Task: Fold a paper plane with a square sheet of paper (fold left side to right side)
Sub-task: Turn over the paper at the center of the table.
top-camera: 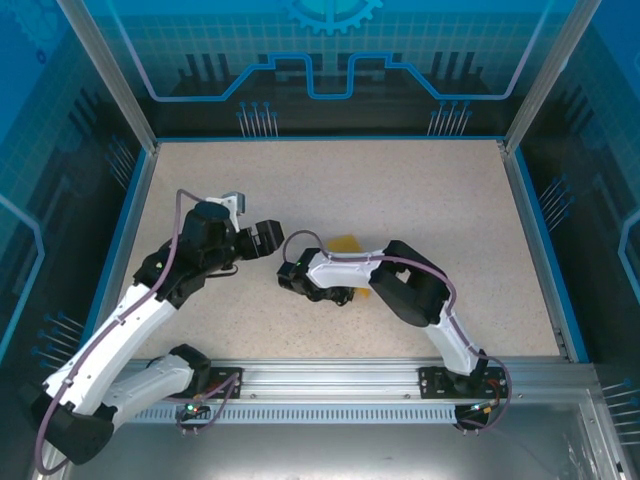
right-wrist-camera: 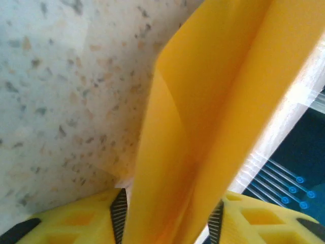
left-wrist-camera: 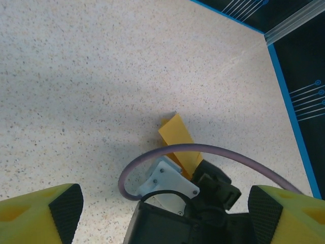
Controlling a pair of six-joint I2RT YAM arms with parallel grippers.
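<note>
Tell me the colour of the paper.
Plain orange-yellow, with no markings. The paper shows best in the right wrist view.

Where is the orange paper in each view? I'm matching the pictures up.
Top external: paper at centre, partly under the right arm.
Left wrist: lower centre, crossed by the purple cable.
Right wrist: close up, between the right end effector fingers.
Shared landmark: the speckled table.

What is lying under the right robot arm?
Orange paper lies on the speckled table beneath the right arm. One corner and a small sliver show; the arm covers the rest, so its full shape cannot be seen.
</note>
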